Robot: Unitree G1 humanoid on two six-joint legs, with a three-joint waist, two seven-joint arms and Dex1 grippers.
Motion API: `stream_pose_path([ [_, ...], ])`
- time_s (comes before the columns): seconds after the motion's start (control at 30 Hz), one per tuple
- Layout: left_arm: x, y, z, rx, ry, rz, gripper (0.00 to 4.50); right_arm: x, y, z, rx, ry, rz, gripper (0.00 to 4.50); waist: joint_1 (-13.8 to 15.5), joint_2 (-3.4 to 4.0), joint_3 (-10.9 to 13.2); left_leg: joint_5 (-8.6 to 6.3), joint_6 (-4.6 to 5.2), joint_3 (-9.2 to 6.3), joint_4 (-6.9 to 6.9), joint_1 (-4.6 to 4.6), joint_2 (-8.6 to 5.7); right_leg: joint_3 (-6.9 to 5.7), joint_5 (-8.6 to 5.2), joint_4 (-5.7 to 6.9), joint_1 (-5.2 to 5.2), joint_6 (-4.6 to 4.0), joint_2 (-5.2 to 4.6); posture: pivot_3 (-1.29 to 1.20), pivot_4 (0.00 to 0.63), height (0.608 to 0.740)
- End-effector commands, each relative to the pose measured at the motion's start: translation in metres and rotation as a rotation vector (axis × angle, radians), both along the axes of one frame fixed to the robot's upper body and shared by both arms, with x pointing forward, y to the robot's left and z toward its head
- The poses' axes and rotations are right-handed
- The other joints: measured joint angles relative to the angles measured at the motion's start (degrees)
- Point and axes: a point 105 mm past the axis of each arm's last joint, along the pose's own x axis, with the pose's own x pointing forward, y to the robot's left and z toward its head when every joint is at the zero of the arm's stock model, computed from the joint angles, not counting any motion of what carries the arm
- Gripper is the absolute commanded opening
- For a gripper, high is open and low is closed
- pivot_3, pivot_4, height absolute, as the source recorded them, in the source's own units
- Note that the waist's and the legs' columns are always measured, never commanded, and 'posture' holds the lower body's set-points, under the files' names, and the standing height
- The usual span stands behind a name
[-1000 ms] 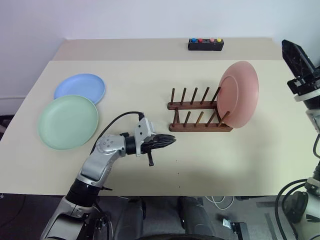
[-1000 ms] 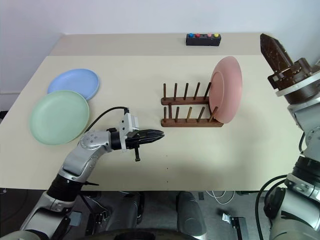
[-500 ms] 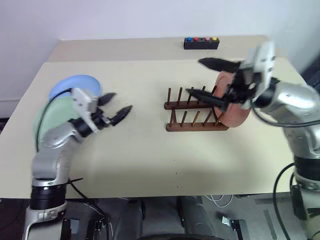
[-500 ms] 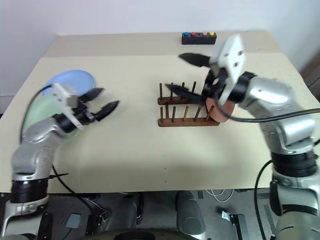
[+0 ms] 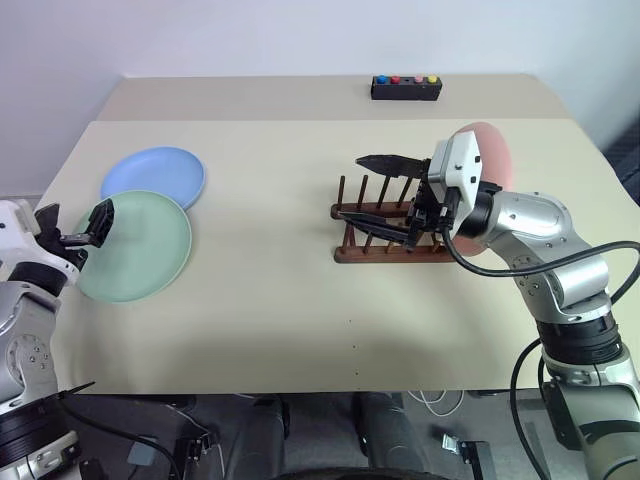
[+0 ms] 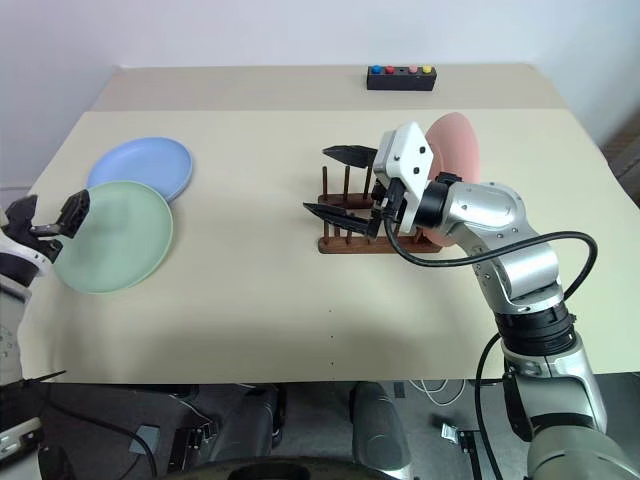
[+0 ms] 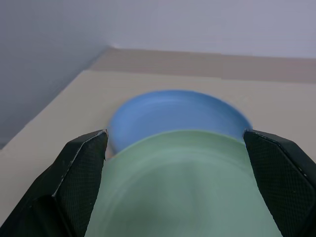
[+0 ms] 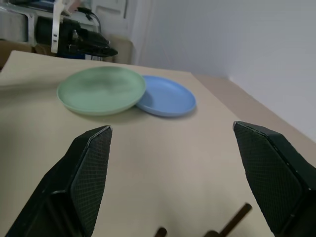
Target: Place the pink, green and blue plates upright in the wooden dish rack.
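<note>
The table (image 5: 300, 300) carried everything, so the largest risk was a push that sent something sliding across it. The green plate (image 5: 135, 243) lay flat at the left, its far rim overlapping the blue plate (image 5: 153, 176); a grab at the green one could drag or tip the blue one with it. The left end effector (image 5: 78, 228) sat at the green plate's near-left edge with its fingers spread wide and nothing held, so a shallow bite on the thin rim would likely slip. The pink plate (image 5: 488, 160) stood upright at the right end of the wooden dish rack (image 5: 395, 232). The right end effector (image 5: 372, 187) hovered directly over the rack, fingers apart and empty; a careless sweep there could knock the light rack askew or topple the pink plate.
</note>
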Motion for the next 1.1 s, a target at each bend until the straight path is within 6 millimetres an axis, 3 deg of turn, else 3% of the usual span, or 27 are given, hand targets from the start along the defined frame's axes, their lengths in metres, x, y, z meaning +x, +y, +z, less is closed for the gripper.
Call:
stream_pose_path([
  [0.03, -0.014, 0.020, -0.009, -0.027, 0.028, 0.075, 4.48, -0.003, 0.003, 0.001, -0.001, -0.022, 0.015, 4.01, -0.09, -0.01, 0.00, 0.00, 0.00, 0.00, -0.01, 0.01, 0.00, 0.00, 0.00, 0.00, -0.01, 0.00, 0.01, 0.00, 0.150, 0.730],
  [0.17, -0.024, 0.039, -0.020, -0.099, 0.036, 0.163, 4.48, -0.003, 0.004, -0.003, -0.006, -0.015, 0.017, 4.01, -0.05, -0.05, 0.00, 0.00, 0.00, -0.02, -0.02, 0.00, 0.02, -0.02, 0.01, 0.02, -0.03, -0.03, 0.02, 0.00, 0.150, 0.730],
  [0.33, -0.026, 0.048, -0.042, -0.147, 0.131, 0.215, 4.48, -0.003, 0.005, -0.006, -0.010, -0.011, 0.020, 4.01, -0.01, -0.09, -0.03, 0.00, 0.00, -0.02, -0.01, 0.00, 0.01, -0.02, 0.01, 0.02, -0.02, -0.02, 0.00, 0.00, 0.150, 0.730],
  [0.57, -0.022, 0.036, -0.054, -0.188, 0.193, 0.155, 4.48, -0.009, 0.004, -0.009, -0.021, -0.003, 0.047, 4.01, -0.03, -0.16, -0.06, 0.00, 0.00, -0.02, -0.01, 0.01, 0.01, -0.03, 0.01, 0.02, -0.01, -0.02, 0.00, 0.00, 0.150, 0.730],
  [0.7, -0.020, 0.034, -0.056, -0.199, 0.196, 0.149, 4.48, -0.039, 0.005, -0.013, -0.045, 0.040, 0.207, 4.01, 0.04, -0.16, -0.07, 0.00, 0.00, -0.03, -0.04, 0.00, 0.01, -0.04, 0.01, 0.02, -0.02, -0.02, 0.00, 0.00, 0.150, 0.730],
  [1.0, -0.019, 0.032, -0.056, -0.211, 0.183, 0.142, 0.19, -0.037, 0.004, -0.018, -0.062, 0.043, 0.182, 4.01, -0.08, -0.22, -0.10, 0.01, -0.02, -0.02, -0.01, 0.04, 0.02, -0.04, -0.02, 0.02, -0.01, -0.23, 0.01, 0.00, 0.150, 0.730],
  [1.1, -0.020, 0.032, -0.057, -0.214, 0.182, 0.140, 0.05, -0.037, 0.004, -0.018, -0.062, 0.041, 0.184, 4.01, -0.05, -0.22, -0.10, 0.01, -0.02, -0.02, 0.00, 0.04, 0.02, -0.04, 0.03, 0.02, 0.00, -0.14, 0.00, 0.00, 0.150, 0.730],
])
